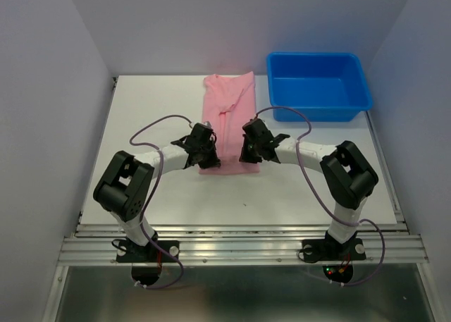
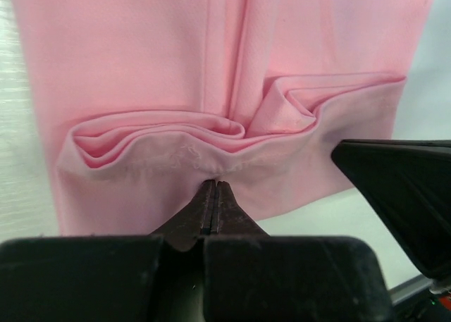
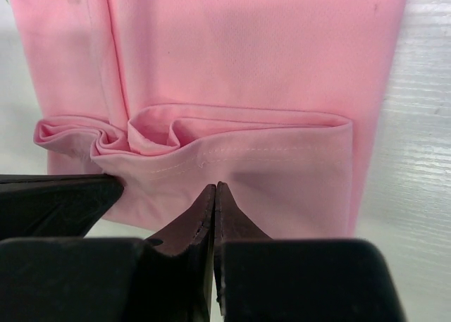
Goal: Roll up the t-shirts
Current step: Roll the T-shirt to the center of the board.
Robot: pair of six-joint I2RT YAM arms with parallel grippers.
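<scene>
Reaching low and inward over the flat white table (image 1: 141, 118) with left gripper (image 1: 210, 156) and right gripper (image 1: 246, 155), both clenched, apparently pinching the folded-over near hem of the light pink thin-fabric t-shirt (image 1: 227, 107), spread lengthwise mid-table. Farther right, apart: blue rectangular plastic bin (image 1: 318, 88).

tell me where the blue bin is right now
In the top view the blue bin sits at the far right of the table, just right of the pink t-shirt.
</scene>
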